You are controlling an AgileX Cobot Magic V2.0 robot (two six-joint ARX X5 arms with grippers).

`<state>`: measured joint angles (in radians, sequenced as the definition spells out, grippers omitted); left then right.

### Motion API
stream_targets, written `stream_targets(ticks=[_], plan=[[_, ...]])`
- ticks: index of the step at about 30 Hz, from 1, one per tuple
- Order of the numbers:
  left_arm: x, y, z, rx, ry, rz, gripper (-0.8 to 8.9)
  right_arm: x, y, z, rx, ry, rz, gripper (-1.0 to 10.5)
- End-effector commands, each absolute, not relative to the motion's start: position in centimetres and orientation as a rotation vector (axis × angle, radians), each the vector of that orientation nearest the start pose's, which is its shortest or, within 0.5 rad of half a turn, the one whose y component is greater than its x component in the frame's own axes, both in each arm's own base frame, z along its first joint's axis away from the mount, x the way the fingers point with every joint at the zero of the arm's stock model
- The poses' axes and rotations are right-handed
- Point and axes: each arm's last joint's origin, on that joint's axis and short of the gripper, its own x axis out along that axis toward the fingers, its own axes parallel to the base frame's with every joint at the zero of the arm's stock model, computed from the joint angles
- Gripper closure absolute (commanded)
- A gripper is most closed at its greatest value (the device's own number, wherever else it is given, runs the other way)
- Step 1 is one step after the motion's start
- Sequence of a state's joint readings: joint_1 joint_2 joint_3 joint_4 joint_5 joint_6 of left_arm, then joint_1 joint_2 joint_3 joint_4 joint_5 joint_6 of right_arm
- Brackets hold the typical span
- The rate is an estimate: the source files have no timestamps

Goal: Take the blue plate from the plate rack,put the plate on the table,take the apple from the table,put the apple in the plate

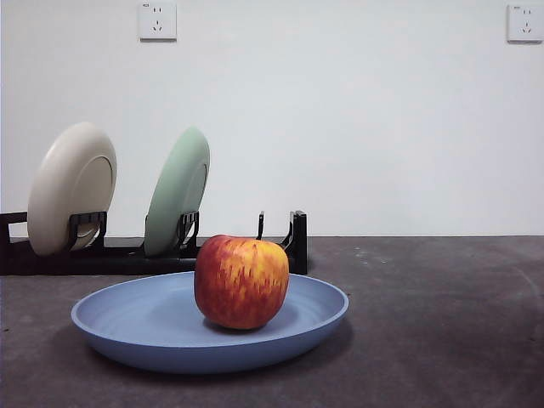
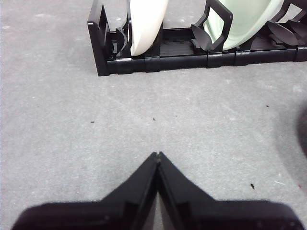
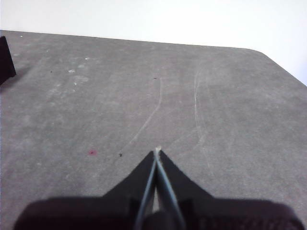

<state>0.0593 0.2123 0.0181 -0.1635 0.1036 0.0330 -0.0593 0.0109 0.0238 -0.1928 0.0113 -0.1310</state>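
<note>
Already the apple point(image 1: 241, 281) sits in the plate point(image 1: 127, 323), a little toward the side away from the rack, stem up, and the plate lies flat on the bench point(image 1: 442, 323) just in front of the rack point(image 1: 293, 242). So by my reckoning the job is finished, and nothing remains to be fetched.

Neither arm shows in the front view. The left hand point(image 2: 158, 154) hangs over bare bench with its jaws pressed tight together, holding nothing. It faces the rack, where the cream plate point(image 2: 144, 24) and the green plate point(image 2: 244, 19) stand upright in their holders. A dark curved shape at one edge of that picture may be the plate's shadow or rim, but I cannot say. The right hand point(image 3: 157, 151) is likewise clenched on nothing, over an open stretch of bench marked with faint scratches, a small red spot and a few specks. Just a black sliver at the picture's edge hints at the rack.

If any move were to come, it would turn on this: the plate and apple lie off to the side of the left hand's line of sight, not ahead of it, and are nowhere in the right hand's view. So the left looks the nearer of the two, though both stand well apart from the apple. The round fruit has no long axis to speak of. It rests steady, touching only the plate's floor.
</note>
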Motion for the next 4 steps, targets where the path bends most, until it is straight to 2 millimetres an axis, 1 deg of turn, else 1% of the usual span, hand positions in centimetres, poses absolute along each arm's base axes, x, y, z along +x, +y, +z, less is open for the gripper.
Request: stream_targets(ticks=[1, 4], plan=[[10.44, 0.29, 13.45, 0.002, 0.357, -0.053, 8.17, 9.56, -0.62, 14.95, -0.123, 0.187, -0.064, 9.5], [10.44, 0.29, 13.45, 0.002, 0.357, -0.053, 8.17, 9.56, -0.62, 14.95, -0.123, 0.187, -0.064, 9.5]])
